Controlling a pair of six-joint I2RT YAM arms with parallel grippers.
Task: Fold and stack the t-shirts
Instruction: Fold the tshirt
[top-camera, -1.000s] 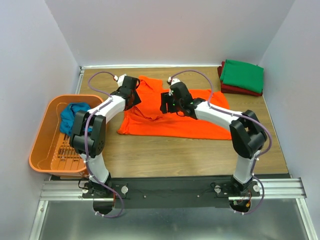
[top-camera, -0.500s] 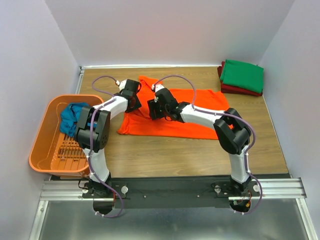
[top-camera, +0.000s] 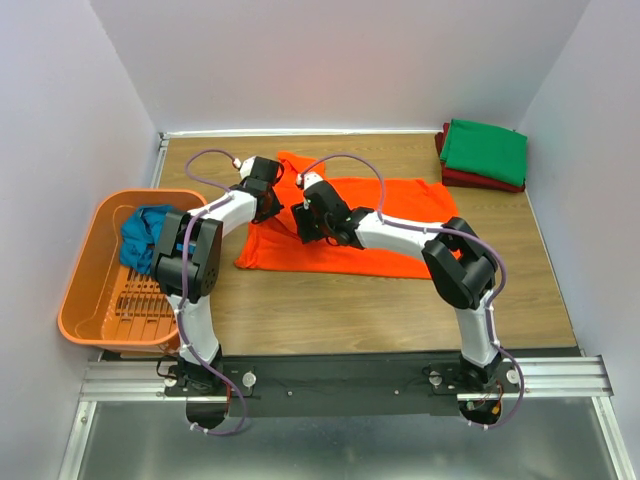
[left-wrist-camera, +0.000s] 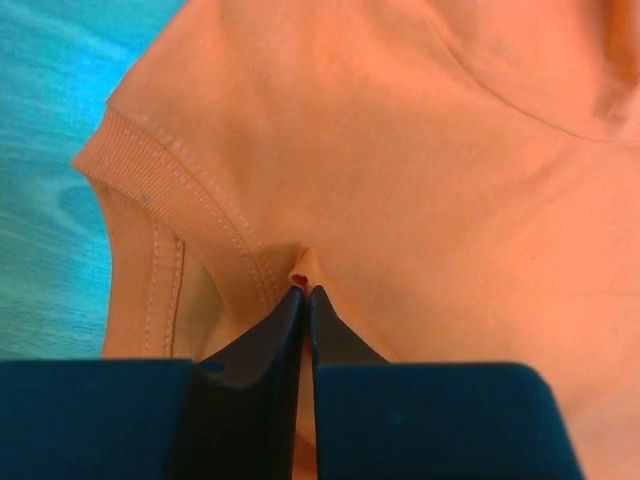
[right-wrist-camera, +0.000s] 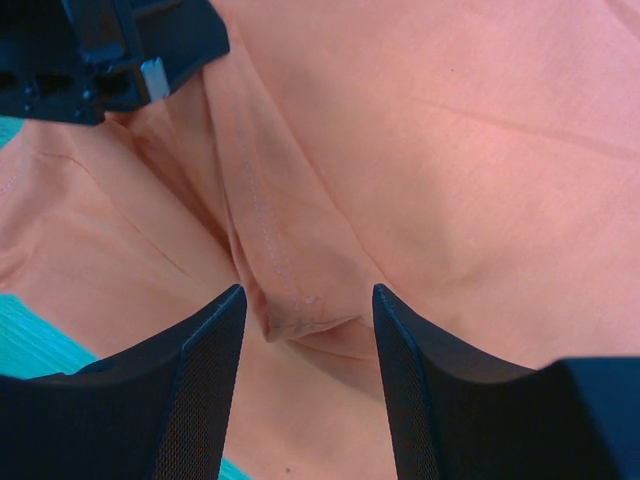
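The orange t-shirt (top-camera: 400, 200) lies flat on the table (top-camera: 330, 310), its long axis running 9 to 3 o'clock and its collar end toward 9. The left gripper (left-wrist-camera: 303, 292) pinches a small tuck of cloth just beside the ribbed collar. The right gripper (right-wrist-camera: 308, 295) stands wide, straddling a raised fold. At 2 o'clock a green t-shirt (top-camera: 485, 150) rests on a dark red t-shirt (top-camera: 480, 182).

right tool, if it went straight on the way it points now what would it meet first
Probably the orange t-shirt: a raised fold of it sits right ahead of the open right tool. Depth is unclear.
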